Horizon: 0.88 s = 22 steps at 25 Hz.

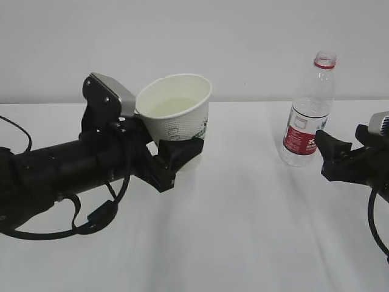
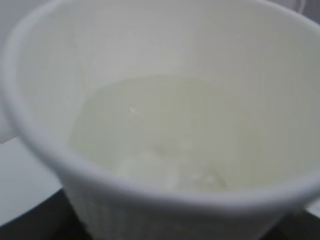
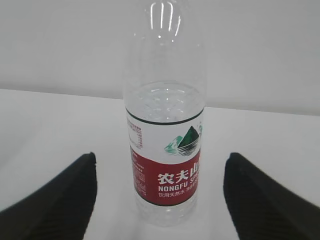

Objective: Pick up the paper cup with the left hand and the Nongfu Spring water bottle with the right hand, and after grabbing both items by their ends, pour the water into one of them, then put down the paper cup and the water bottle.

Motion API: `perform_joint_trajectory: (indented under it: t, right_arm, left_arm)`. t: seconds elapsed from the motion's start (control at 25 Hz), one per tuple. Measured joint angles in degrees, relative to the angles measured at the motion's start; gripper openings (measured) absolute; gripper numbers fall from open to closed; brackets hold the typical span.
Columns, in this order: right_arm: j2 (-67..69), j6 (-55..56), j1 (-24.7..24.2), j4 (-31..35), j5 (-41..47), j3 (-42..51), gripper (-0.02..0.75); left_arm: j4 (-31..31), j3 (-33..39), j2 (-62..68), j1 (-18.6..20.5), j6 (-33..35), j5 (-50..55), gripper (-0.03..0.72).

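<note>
White table (image 1: 243,243), uncapped water bottle (image 1: 309,115) standing upright

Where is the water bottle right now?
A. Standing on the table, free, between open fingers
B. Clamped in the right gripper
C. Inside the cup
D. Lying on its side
A: the water bottle stands upright on the table, with the right gripper open and clear of it on both sides.

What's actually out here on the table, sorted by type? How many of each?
Paper cups: 1, the paper cup
Water bottles: 1, the Nongfu Spring water bottle
Robot arms: 2, the left hand and the right hand
Total: 4
</note>
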Motion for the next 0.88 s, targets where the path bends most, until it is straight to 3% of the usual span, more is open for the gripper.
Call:
perform_joint_trajectory:
  t: [0.88]
  right_arm:
    - [0.0,0.0,0.0,0.0,0.0,0.0,0.592]
  left_arm:
    - [0.0,0.0,0.0,13.2,0.1,-0.3,0.493]
